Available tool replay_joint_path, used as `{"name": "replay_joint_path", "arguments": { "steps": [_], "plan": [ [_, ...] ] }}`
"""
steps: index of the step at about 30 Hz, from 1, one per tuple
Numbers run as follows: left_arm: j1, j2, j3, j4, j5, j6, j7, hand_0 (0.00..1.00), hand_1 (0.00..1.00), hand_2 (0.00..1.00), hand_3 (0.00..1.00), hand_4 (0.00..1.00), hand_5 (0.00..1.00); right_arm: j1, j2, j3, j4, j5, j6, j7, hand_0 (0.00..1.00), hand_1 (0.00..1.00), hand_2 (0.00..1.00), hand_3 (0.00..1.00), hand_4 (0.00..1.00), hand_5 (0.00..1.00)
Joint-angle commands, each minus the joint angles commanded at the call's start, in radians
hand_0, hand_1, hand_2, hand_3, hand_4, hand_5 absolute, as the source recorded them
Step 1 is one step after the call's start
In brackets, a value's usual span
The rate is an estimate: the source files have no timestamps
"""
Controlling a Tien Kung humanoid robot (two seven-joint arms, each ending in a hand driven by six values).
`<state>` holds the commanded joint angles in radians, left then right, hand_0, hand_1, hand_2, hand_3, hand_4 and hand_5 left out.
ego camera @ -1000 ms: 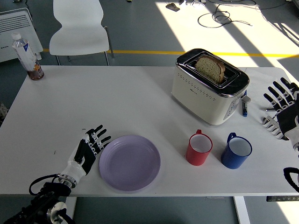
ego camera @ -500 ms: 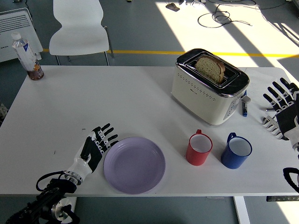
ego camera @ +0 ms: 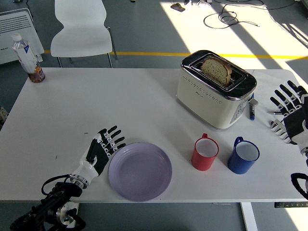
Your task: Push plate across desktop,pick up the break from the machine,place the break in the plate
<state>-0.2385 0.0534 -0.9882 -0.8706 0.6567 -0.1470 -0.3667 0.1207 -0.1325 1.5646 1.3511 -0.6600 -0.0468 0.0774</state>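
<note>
Plate met by left hand at near edge

Bread (ego camera: 216, 70) is seen standing upright in the near slot of the toaster (ego camera: 215, 90), its top raised above the chrome rim. The toaster is set right of centre on the table (ego camera: 120, 101), toward the far side. A lilac plate (ego camera: 140, 171) lies close to the near edge, left of centre, with nothing on it. The left hand (ego camera: 102, 150) is laid flat against the plate's left rim, fingers spread and straight, nothing grasped; whether the fingertips touch the rim or stop just short cannot be told. The right hand (ego camera: 289, 113) is held at the right edge of the table, fingers splayed and released, well apart from the toaster. A red mug (ego camera: 205, 154) and a blue mug (ego camera: 244, 157) are placed side by side between the plate and the right hand, near the toaster's near face. A small dark item (ego camera: 252, 109) lies just right of the toaster. A bottle (ego camera: 27, 57) is stood at the far left corner. A white chair (ego camera: 82, 30) is seen beyond the far edge.
</note>
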Motion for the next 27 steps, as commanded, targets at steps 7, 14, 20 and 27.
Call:
{"name": "replay_joint_path", "arguments": {
  "steps": [7, 14, 20, 27],
  "plan": [
    [0.011, -0.015, -0.103, -0.033, 0.084, 0.068, -0.03, 0.728, 0.809, 0.918, 0.905, 0.524, 0.998, 0.002, -0.004, -0.002, 0.008, -0.007, -0.002, 0.0, 0.775, 0.743, 0.742, 0.741, 0.548, 0.664],
    [0.034, -0.021, -0.288, -0.132, 0.206, 0.105, 0.002, 0.733, 0.81, 0.914, 0.898, 0.525, 0.998, 0.033, -0.035, -0.029, 0.023, -0.085, -0.031, 0.004, 0.776, 0.743, 0.74, 0.741, 0.547, 0.656],
    [0.057, -0.018, -0.44, -0.235, 0.23, 0.097, 0.072, 0.737, 0.812, 0.908, 0.895, 0.525, 0.998, 0.111, -0.105, -0.082, 0.019, -0.216, -0.082, -0.003, 0.778, 0.75, 0.746, 0.747, 0.553, 0.606],
    [0.089, -0.007, -0.567, -0.337, 0.163, 0.086, 0.123, 0.749, 0.814, 0.897, 0.884, 0.521, 0.998, 0.266, -0.218, -0.197, -0.037, -0.436, -0.124, -0.04, 0.852, 0.822, 0.866, 0.855, 0.69, 0.341]
  ]
}}
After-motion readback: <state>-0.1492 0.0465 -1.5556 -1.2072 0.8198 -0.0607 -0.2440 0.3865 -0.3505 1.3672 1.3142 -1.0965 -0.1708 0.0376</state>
